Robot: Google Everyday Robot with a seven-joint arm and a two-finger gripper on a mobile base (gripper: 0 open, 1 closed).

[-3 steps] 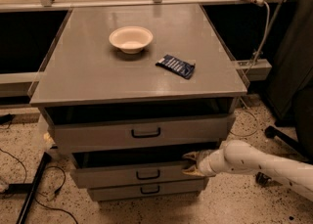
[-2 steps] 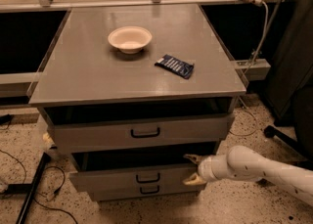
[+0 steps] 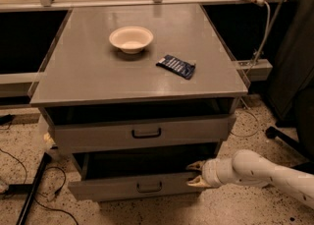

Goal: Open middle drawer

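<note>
Your gripper [image 3: 195,174] sits low right, at the right end of the middle drawer [image 3: 108,188], fingers a little apart. The drawer is pulled partly out, near you, below the top drawer [image 3: 98,135]. A bowl [image 3: 131,38] and blue packet [image 3: 176,66] lie on the cabinet top [image 3: 88,81].

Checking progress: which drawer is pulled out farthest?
The middle drawer, the lower one visible: its front juts forward of the top drawer above, exposing a dark interior. The gripper is at its right end.
</note>
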